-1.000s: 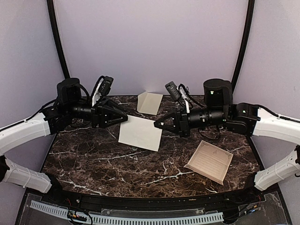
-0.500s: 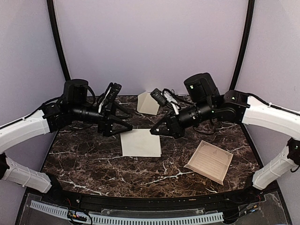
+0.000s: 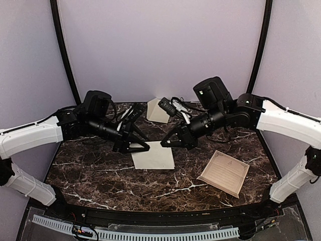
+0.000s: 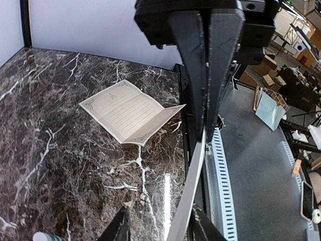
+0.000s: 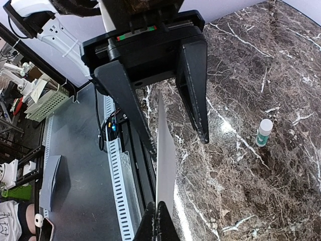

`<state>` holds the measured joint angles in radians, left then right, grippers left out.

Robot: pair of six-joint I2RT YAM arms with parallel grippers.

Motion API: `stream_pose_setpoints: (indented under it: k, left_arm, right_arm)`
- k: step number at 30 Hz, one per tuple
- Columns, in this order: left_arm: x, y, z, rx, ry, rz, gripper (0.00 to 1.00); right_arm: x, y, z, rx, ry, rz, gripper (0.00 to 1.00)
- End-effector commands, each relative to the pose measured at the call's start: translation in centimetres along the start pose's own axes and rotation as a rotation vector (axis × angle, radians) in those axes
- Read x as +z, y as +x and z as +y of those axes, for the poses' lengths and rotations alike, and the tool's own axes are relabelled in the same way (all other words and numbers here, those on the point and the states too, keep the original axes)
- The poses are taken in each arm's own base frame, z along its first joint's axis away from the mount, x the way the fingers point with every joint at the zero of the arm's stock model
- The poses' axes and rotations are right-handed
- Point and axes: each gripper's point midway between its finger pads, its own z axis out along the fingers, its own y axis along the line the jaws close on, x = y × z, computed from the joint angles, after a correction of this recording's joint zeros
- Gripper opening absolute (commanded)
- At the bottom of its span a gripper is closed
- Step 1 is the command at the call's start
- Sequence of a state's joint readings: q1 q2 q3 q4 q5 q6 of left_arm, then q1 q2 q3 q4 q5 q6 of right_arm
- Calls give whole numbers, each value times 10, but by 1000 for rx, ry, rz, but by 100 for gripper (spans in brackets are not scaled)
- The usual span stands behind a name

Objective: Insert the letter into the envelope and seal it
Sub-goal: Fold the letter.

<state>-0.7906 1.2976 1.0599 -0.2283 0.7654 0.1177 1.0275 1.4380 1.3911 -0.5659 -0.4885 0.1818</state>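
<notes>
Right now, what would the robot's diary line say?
right gripper: shut on envelope | left gripper: open around envelope edge | letter: lying on table, not yet inside

A robotics lab: marble-topped table [image 3: 100, 175] inside lavender booth walls [image 3: 160, 50], cluttered benches [image 4: 293, 88] beyond.

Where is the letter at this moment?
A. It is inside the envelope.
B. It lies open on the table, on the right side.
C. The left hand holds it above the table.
B: the letter lies with its printed side up on the marble table, to the right and apart from the envelope in the middle.
</notes>
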Motion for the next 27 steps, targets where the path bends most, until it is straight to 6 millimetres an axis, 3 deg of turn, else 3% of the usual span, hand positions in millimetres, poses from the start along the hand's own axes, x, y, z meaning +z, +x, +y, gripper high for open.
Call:
stream_pose_setpoints:
  k: [1, 7, 14, 19, 22, 27]
  left_arm:
    - [-1, -9, -7, 22, 22, -8, 35]
    - [2, -6, -9, 9, 52, -1, 34]
    - [8, -1, -12, -6, 81, 23, 24]
    - [8, -2, -13, -3, 83, 22, 5]
    - [5, -5, -13, 6, 74, 10, 0]
    - [-4, -18, -15, 25, 37, -48, 0]
  right_arm:
    - [1, -5, 5, -27, -30, 1, 0]
    - [5, -1, 3, -26, -29, 34, 0]
    - [4, -4, 3, -34, -27, 29, 0]
    - [5, -5, 3, -38, -23, 27, 0]
    - [2, -8, 2, -47, -8, 6, 0]
    - [-12, -20, 2, -70, 29, -77, 24]
